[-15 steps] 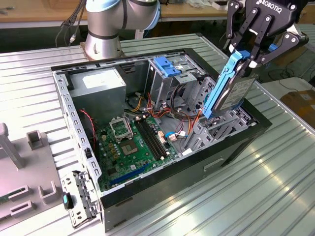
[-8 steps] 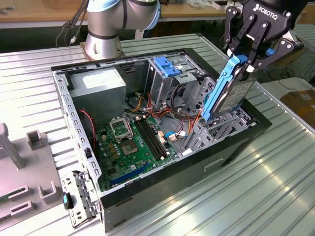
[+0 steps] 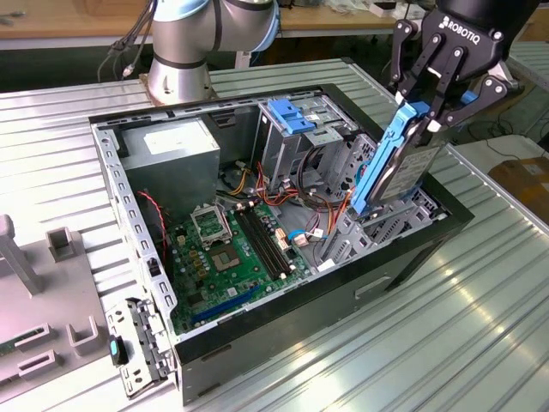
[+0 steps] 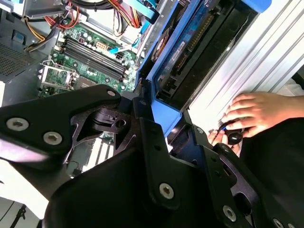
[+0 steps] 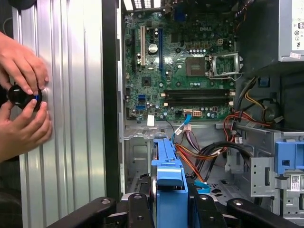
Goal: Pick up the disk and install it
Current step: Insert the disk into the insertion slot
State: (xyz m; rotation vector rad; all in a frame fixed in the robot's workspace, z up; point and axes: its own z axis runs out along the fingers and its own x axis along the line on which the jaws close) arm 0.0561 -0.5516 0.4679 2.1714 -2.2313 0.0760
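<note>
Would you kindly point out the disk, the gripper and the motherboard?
disk (image 3: 410, 172): exterior view, on its grey body.
gripper (image 3: 422, 116): exterior view, midway between its fingertips.
motherboard (image 5: 175, 76): first wrist view, on the green board's middle.

Disk (image 3: 399, 172) between fingers (image 3: 449, 77) over case (image 3: 300, 330) at the exterior view's right, motherboard (image 3: 232, 257) inside case.

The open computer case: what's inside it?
A green motherboard, grey power supply, coloured cables and a metal drive cage. The disk, gripped by the fingers, stands tilted at one end, covering whatever lies under it.
</note>
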